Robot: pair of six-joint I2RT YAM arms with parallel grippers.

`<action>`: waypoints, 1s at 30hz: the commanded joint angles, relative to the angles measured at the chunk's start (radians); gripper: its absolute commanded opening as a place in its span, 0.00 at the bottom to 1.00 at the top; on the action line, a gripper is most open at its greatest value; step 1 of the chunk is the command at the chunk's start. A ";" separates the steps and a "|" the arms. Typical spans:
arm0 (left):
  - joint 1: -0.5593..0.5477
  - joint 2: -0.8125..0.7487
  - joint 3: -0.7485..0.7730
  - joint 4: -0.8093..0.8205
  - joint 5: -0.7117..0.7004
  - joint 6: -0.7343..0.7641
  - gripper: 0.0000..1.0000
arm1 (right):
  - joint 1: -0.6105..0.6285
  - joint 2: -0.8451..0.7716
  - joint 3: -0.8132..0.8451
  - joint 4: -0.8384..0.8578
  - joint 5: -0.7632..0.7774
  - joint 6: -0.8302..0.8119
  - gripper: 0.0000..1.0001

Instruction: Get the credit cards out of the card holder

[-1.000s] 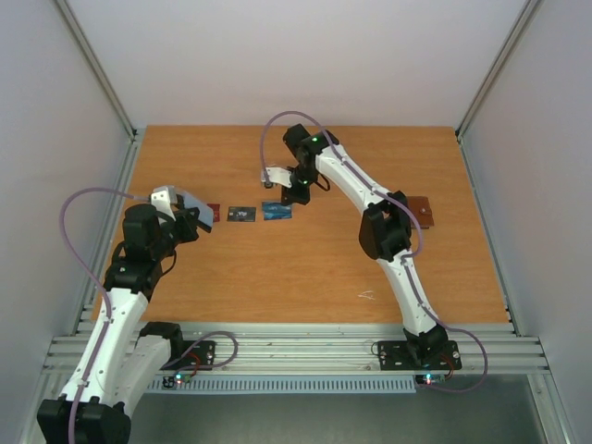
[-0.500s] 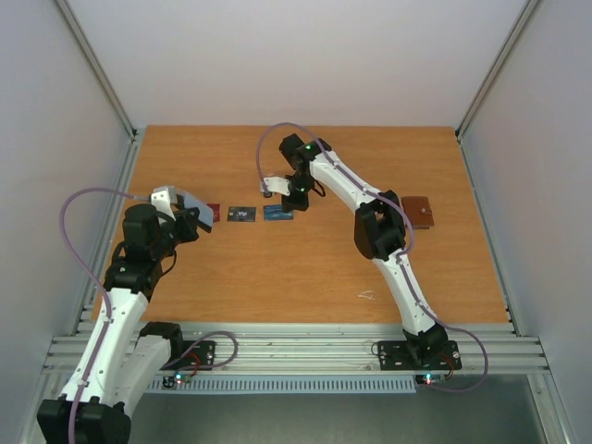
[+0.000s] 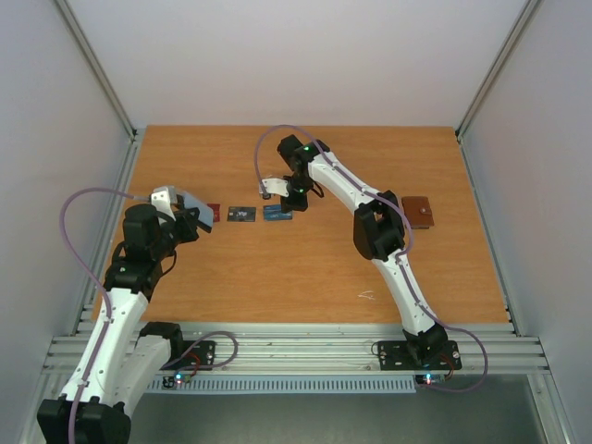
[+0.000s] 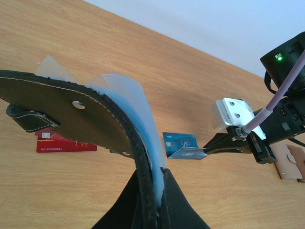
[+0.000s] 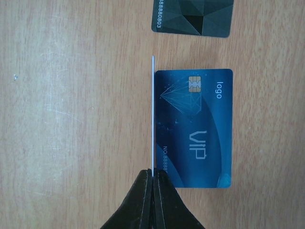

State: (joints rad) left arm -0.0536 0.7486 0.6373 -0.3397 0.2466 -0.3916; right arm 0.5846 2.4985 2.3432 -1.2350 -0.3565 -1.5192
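Observation:
My left gripper (image 4: pixel 159 191) is shut on the card holder (image 4: pixel 71 112), black outside with pale blue-grey pockets (image 4: pixel 140 119), and holds it above the table's left side (image 3: pixel 182 205). A dark red card (image 3: pixel 212 213), a black card (image 3: pixel 241 214) and a blue card (image 3: pixel 277 212) lie in a row on the table. My right gripper (image 5: pixel 153 179) is shut on another blue credit card (image 4: pixel 188 153), which shows edge-on (image 5: pixel 153 114) in the right wrist view. It hangs just over the near edge of the lying blue card (image 5: pixel 195 129).
A brown two-tone wallet-like piece (image 3: pixel 418 212) lies at the table's right, beside the right arm's elbow. The table (image 3: pixel 305 268) is bare wood in front of the card row. Metal rails run along the near edge (image 3: pixel 296 347).
My right gripper has come down with its blue card to the lying blue card, most of it in the first half second. The left arm and card holder have stayed still.

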 commanded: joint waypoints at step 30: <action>0.007 -0.007 0.021 0.079 0.064 0.052 0.00 | 0.009 -0.048 -0.002 0.371 0.292 0.213 0.55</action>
State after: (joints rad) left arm -0.0536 0.7486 0.6369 -0.3397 0.2600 -0.3832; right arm 0.5846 2.5072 2.3371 -1.0119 -0.1719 -1.4048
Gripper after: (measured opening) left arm 0.046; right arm 0.543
